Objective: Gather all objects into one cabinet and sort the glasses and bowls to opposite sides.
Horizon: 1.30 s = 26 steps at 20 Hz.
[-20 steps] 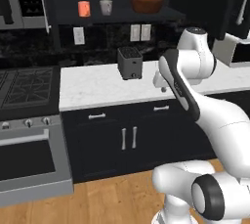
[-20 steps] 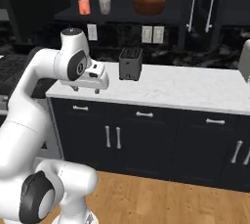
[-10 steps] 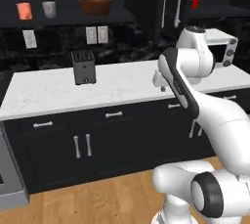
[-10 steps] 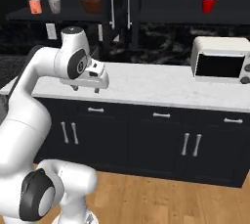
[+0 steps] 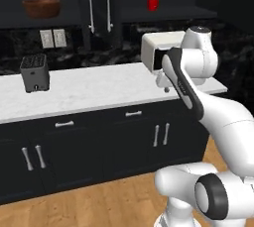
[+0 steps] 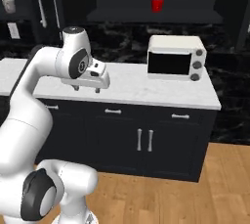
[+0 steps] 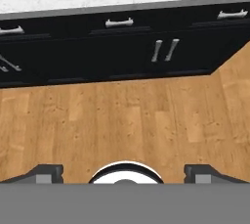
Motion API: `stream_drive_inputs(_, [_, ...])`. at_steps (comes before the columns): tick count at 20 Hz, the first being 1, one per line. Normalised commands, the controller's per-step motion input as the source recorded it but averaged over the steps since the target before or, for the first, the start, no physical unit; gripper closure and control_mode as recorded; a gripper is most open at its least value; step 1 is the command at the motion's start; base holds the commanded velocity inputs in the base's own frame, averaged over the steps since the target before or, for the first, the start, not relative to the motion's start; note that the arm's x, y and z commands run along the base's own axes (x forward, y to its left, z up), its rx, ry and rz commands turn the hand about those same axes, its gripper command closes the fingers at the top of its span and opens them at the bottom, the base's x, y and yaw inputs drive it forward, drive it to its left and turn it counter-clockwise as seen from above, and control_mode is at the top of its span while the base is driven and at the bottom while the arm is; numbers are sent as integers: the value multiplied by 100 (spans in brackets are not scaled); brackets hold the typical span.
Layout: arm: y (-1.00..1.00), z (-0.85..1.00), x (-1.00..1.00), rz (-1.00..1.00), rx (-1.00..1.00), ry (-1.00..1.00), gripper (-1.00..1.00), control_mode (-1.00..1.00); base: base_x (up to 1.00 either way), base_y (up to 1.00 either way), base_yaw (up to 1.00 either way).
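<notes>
Scanning left to right: brown bowl [image 5: 41, 7] sits on the shelf far up-left of my gripper [image 6: 86, 90], whose jaws stand wide and empty; red cup [image 6: 156, 4] high up-right. I'd raise the hand before reaching, clearing the microwave [image 6: 176, 57].

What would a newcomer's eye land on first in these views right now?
Probably the white arm, folded over the pale counter with its gripper open and holding nothing. Next, the bright red cup alone on the dark upper shelf, above the white microwave. Far left, the brown bowl sits on another shelf above the toaster.
</notes>
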Motion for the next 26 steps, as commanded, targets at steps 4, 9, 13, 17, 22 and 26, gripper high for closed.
stream_drive_inputs(4, [0, 0, 0, 0, 0, 0, -100, 100, 59, -58, 0])
stream_drive_inputs(9, [0, 0, 0, 0, 0, 0, -100, 100, 100, -2, 0])
stream_drive_inputs(13, [0, 0, 0, 0, 0, 0, -100, 100, 100, -13, 0])
stream_drive_inputs(17, [0, 0, 0, 0, 0, 0, -100, 100, 100, -30, 0])
stream_drive_inputs(22, [0, 0, 0, 0, 0, 0, -100, 100, 100, -75, 0])
stream_drive_inputs(26, [0, 0, 0, 0, 0, 0, -100, 100, 100, -77, 0])
